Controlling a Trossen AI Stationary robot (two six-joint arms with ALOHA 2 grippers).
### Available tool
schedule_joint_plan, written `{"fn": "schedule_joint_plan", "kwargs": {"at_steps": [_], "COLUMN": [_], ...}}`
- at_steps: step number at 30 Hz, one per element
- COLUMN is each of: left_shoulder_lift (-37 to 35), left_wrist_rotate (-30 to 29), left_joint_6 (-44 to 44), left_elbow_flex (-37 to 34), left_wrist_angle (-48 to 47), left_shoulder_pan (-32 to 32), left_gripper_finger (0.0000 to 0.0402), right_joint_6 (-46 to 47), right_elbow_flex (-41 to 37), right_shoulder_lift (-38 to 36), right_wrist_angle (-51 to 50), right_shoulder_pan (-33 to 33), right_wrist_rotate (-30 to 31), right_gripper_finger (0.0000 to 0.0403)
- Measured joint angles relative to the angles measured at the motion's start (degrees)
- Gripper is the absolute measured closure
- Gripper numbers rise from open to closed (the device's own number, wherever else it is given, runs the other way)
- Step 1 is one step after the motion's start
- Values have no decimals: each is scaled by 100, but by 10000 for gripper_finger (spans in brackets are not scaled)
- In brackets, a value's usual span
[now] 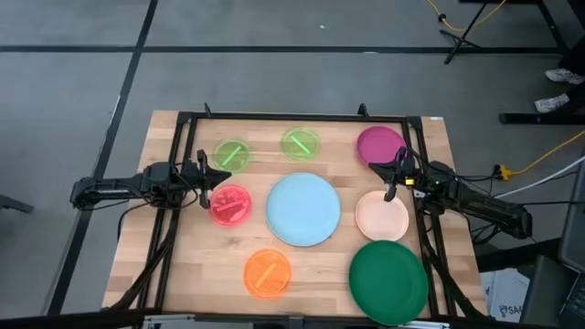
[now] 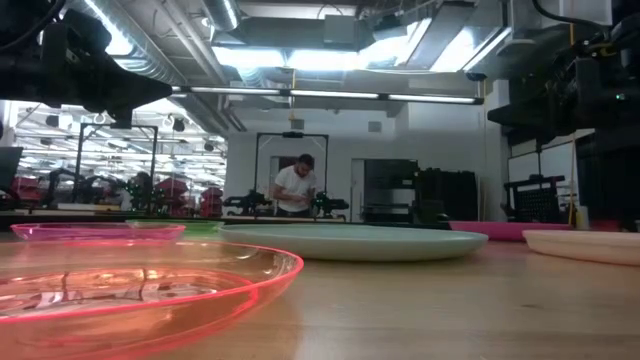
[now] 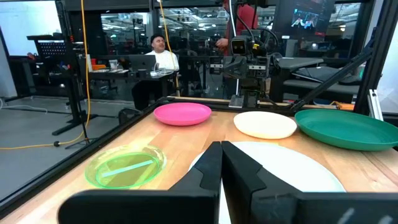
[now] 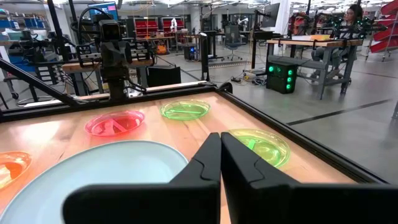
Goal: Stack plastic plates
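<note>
Wooden desk (image 1: 192,274) carries eight plates lying apart, none stacked, the light blue plate (image 1: 303,209) at its middle; left tool (image 1: 203,173) and right tool (image 1: 396,169) hover at opposite sides, both clenched on nothing

Both arms reach in from opposite side edges of the surface.
The left pincer (image 1: 203,174) sits near the left edge, fingers closed together; the right pincer (image 1: 395,174) near the right edge, likewise closed, both holding nothing.
</note>
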Motion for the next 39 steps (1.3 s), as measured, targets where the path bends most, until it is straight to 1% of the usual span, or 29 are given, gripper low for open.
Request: {"fn": "schedule_joint_plan", "kwargs": {"at_steps": [21,26,30,34,39], "left_shoulder_lift": [2,2,2,2,142], "left_wrist_rotate": [-3,86,102,211,339], "left_joint_6": [-11,-457,-490,-490,-485], "left_elbow_flex": [0,0,0,0,0], "left_wrist_angle": [33,316,746,1045,1198], "left_shoulder_pan": [0,0,0,0,0], "left_gripper_finger": [398,398,398,398,398], "right_joint_6": [0,0,22,689,708], "right_elbow_flex": [0,0,-2,-2,-2], "right_shoulder_lift": [0,0,0,2,-4], "right_wrist_angle": [13,15,48,154,234], "right_shoulder_pan": [-2,0,-1,0,0], "right_wrist_rotate": [2,2,4,-18,-51], "right_gripper_finger": [402,402,402,402,402]}}
